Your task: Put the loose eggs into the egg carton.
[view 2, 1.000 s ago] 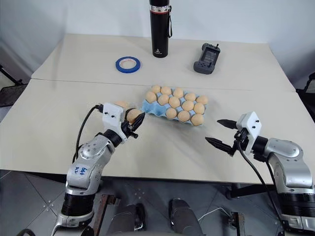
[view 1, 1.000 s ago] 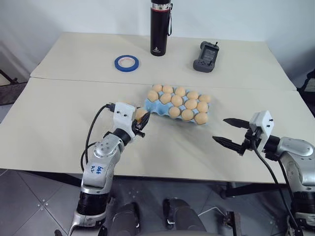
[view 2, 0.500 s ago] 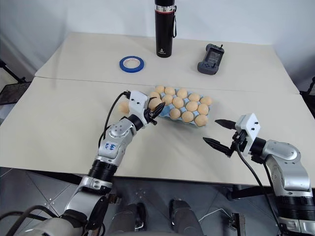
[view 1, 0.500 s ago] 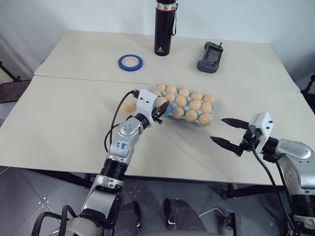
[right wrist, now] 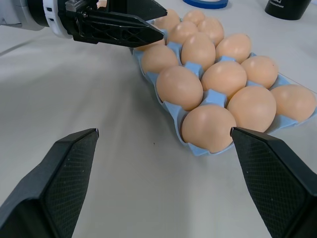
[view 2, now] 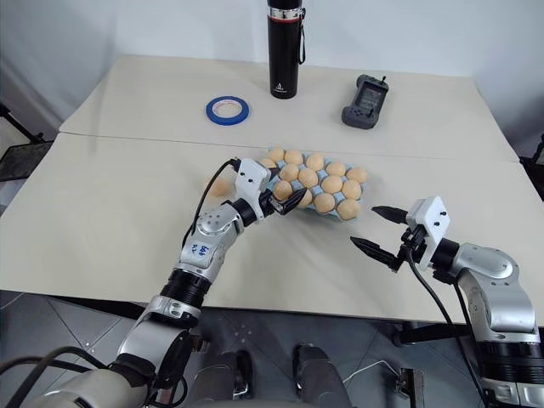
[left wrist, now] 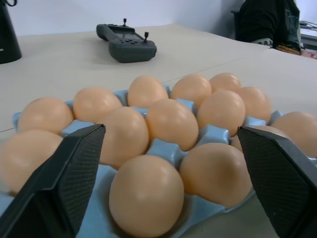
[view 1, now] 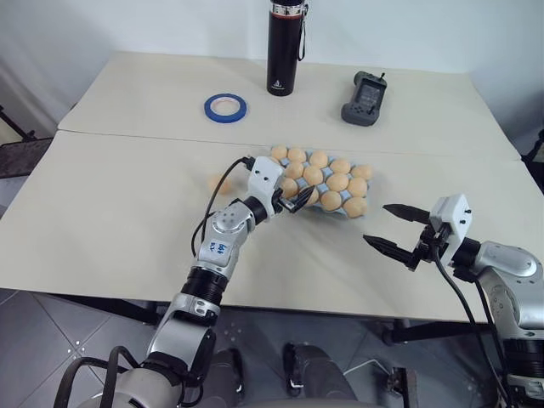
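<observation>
light: bright, even | shadows: soft, faint | glare: mild on eggs [left wrist: 146, 195] | focus: sharp

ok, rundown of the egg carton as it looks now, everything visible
The egg carton is a light blue moulded tray, low and flat, lying level on the table near the centre. Its raised peaks show between rows of pale tan-orange eggs, which fill the cups in view. The left gripper, jaws open, sits over the corner nearest it; contact cannot be told. One loose egg lies on the table beside that end.
</observation>
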`<control>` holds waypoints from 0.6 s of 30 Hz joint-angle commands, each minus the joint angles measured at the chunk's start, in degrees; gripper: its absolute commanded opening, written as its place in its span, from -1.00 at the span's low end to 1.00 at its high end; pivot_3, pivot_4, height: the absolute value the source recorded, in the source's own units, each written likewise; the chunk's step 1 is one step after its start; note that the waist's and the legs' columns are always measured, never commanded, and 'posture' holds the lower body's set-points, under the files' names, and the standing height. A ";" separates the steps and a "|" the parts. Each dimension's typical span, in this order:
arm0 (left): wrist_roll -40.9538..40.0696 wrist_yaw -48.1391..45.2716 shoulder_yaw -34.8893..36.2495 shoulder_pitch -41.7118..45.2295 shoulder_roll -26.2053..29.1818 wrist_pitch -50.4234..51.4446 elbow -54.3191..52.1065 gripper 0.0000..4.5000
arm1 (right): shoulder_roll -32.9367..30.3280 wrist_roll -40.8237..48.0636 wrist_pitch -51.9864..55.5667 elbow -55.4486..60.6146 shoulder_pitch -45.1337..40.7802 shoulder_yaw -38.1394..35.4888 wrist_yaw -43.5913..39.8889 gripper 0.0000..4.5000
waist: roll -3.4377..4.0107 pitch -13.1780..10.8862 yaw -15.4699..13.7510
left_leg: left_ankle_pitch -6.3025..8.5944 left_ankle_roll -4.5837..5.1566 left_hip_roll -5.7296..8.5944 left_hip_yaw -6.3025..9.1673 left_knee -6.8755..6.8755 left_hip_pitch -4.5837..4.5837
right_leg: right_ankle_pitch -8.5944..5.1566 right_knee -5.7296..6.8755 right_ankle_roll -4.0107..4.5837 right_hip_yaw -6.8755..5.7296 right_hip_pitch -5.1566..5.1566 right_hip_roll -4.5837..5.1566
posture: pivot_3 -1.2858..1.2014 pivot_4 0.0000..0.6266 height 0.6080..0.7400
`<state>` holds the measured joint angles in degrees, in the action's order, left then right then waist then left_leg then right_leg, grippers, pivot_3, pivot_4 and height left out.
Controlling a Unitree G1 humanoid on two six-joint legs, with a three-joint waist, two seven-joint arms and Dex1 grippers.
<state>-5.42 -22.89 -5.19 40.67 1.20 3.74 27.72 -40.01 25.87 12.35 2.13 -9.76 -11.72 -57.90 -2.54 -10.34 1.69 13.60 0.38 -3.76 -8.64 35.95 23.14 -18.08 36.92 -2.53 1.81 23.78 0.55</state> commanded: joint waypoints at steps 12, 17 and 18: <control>-5.33 -5.16 1.82 -15.04 6.59 3.94 -28.01 0.99 | -0.25 1.89 -1.22 1.79 0.27 -2.07 -0.94 1.00 | 0.14 0.06 0.19 | -0.02 -0.09 -0.07 -0.03 -0.05 -0.06 | -0.05 0.08 0.07 0.00 -0.01 -0.03 | 0.03 -0.52 1.00; -12.21 -11.11 6.20 -26.27 14.81 9.11 -37.90 0.99 | 0.38 4.63 -1.75 1.34 0.13 -2.43 -3.49 1.00 | 0.24 0.03 0.20 | -0.04 -0.13 -0.09 -0.03 0.00 -0.25 | -0.14 0.31 0.23 -0.01 -0.07 -0.02 | 0.03 -0.52 1.00; -12.97 -11.28 7.44 -27.86 15.68 9.08 -38.44 0.99 | 0.80 4.84 -2.90 0.81 -0.17 -2.62 -3.85 1.00 | 0.24 0.03 0.19 | -0.03 -0.15 -0.08 -0.03 0.01 -0.26 | -0.14 0.33 0.24 -0.01 -0.08 0.00 | 0.03 -0.52 1.00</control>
<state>-15.91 -33.12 0.34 13.35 16.33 12.71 -6.84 -39.64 29.15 11.29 2.06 -9.56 -12.17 -60.81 -2.30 -10.31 1.87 13.62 0.15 -3.84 -8.66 35.98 22.88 -18.22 37.23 -2.29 1.79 23.69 0.57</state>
